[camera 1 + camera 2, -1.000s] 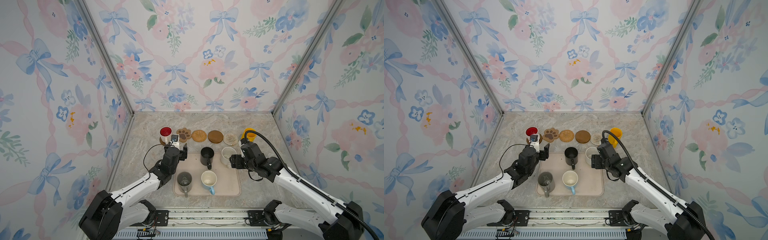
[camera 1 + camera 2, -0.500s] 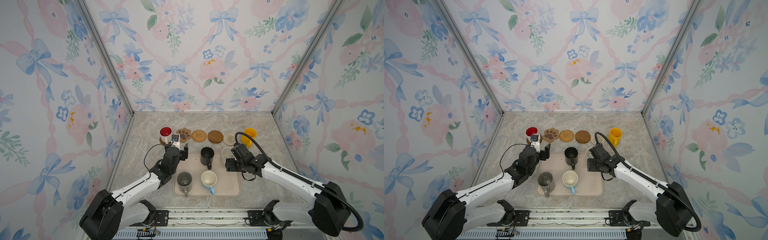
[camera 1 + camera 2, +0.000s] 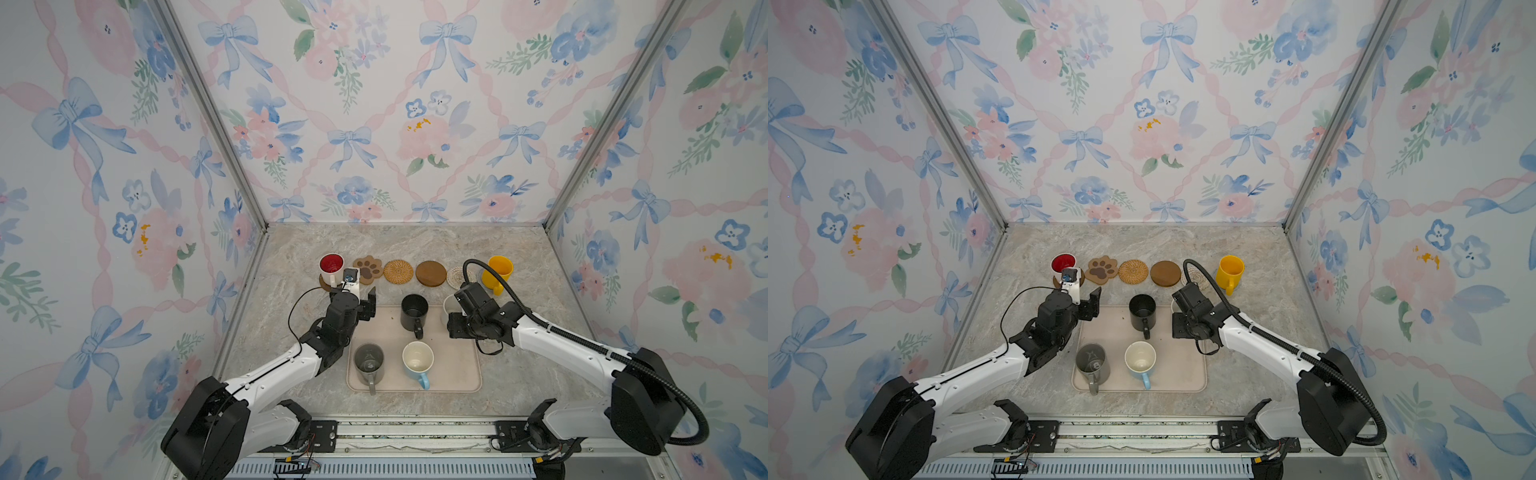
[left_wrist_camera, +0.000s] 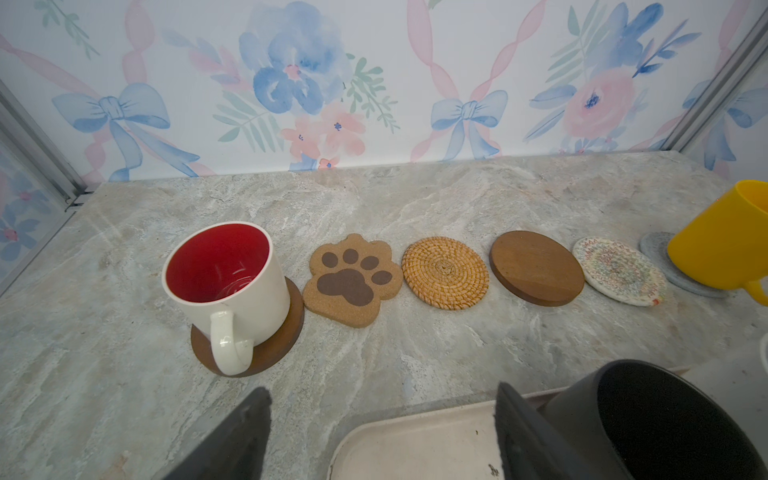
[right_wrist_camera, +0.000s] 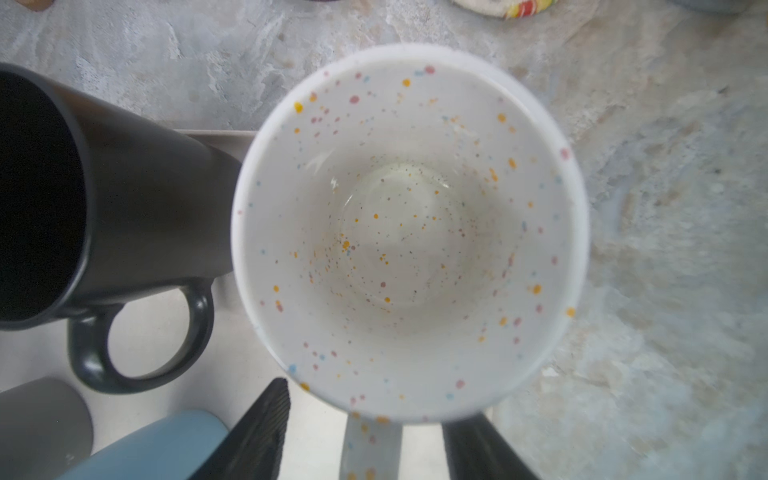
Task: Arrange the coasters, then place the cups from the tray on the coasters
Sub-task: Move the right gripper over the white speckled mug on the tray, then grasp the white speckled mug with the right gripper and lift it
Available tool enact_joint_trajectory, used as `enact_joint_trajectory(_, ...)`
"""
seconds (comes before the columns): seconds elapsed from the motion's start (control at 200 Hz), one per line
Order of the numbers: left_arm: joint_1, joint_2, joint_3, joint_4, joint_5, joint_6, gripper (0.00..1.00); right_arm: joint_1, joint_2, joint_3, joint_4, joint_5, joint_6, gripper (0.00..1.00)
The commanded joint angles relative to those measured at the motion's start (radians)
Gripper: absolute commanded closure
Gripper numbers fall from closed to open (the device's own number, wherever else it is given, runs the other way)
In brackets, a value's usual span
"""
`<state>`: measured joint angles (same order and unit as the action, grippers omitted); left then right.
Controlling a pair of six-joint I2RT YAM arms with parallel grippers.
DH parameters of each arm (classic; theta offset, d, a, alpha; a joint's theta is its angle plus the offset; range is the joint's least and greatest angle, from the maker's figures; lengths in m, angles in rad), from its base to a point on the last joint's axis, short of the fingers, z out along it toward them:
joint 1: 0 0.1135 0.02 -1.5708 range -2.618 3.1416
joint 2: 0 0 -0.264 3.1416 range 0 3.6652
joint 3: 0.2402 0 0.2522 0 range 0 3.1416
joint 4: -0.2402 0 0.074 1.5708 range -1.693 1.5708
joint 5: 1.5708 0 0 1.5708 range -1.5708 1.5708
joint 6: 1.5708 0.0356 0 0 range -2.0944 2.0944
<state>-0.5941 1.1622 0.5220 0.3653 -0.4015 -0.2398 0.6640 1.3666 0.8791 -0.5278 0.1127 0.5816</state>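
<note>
Right gripper (image 5: 368, 415) dropped over speckled cup (image 5: 409, 232); marble tabletop (image 3: 407, 245), floral walls (image 3: 374, 104).

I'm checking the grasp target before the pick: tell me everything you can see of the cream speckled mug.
The speckled mug is glossy cream ceramic by its look, dotted with orange, pink and blue flecks, empty and upright. It stands at the far right corner of the tray, close beside the black mug. Its handle points between the fingers of the right gripper, with gaps on both sides. In both top views the arm hides most of it.
</note>
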Motion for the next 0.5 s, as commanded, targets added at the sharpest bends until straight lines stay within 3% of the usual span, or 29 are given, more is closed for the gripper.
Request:
enact_joint_trajectory(0.0,0.01,0.011,0.023,0.006,0.018,-0.015,0.19,0.011,0.017,0.029,-0.02,-0.005,0.0,0.44)
enact_joint_trajectory(0.49,0.016,0.01,0.02,0.006,0.03,-0.017,0.19,0.01,0.057,0.026,-0.018,-0.007,0.003,0.58)
